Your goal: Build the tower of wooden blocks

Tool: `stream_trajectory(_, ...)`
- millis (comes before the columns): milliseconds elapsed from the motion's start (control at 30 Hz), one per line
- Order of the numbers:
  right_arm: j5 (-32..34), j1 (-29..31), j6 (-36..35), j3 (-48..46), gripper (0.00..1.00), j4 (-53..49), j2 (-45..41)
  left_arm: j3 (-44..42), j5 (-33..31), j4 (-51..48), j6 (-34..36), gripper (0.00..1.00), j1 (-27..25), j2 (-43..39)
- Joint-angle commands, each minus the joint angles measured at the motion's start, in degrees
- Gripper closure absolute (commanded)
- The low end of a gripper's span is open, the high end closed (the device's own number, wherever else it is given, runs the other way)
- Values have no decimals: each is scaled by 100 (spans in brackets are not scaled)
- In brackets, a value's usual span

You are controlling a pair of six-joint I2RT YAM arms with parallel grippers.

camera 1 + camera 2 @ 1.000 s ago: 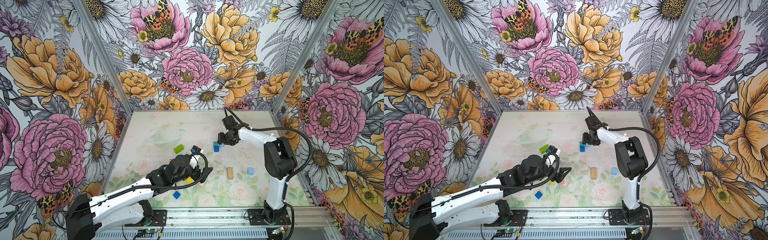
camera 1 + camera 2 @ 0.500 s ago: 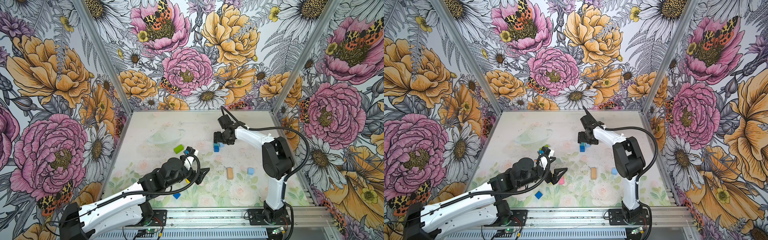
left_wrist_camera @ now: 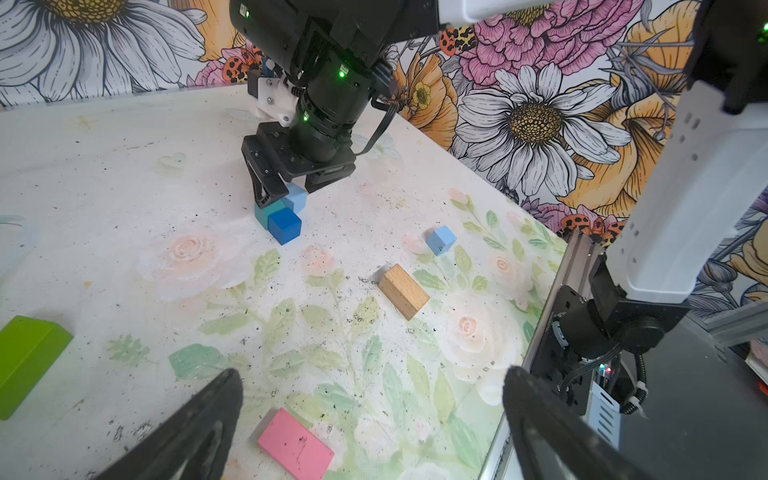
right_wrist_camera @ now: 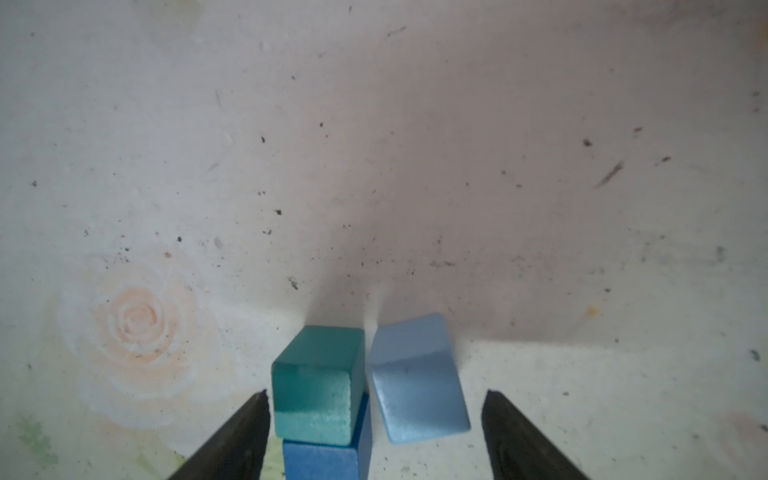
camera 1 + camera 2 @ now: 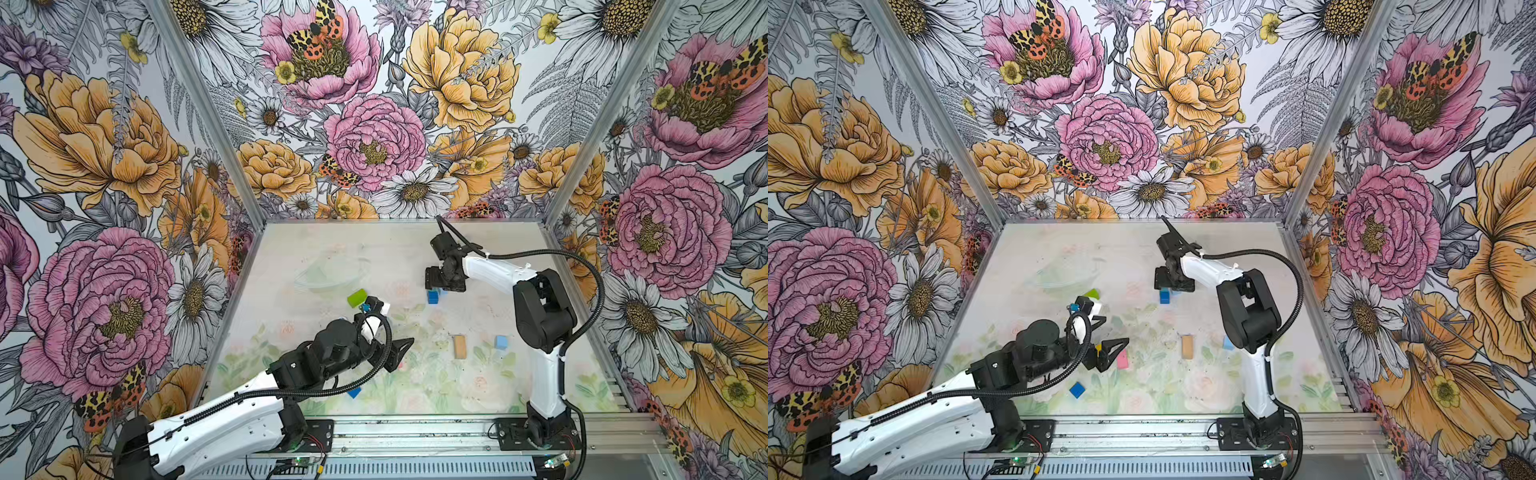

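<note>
Right gripper [image 4: 376,395], open and empty, straddles the teal cube [image 4: 316,382], which touches the dark blue cube [image 4: 324,459], and the skewed light blue cube [image 4: 415,382], far mid-table. Best to centre on one cube before closing. Left gripper [image 3: 372,374] hangs wide open, empty, over the pink brick [image 3: 296,444].

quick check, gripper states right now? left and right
left gripper: open, holding nothing.
right gripper: open, its jaws either side of the teal cube and light blue cube, gripping neither.
</note>
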Motion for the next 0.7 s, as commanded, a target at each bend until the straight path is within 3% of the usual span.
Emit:
stream_trajectory(0, 63, 51, 58, 213, 20, -60, 179, -99, -97, 9, -61, 1, 44, -65)
stream_trajectory(400, 60, 83, 71, 357, 31, -131, 329, -134, -130, 12, -61, 1, 42, -127)
stream_trajectory(667, 34, 84, 42, 413, 32, -158, 376, -134, -132, 8, -44, 1, 44, -138)
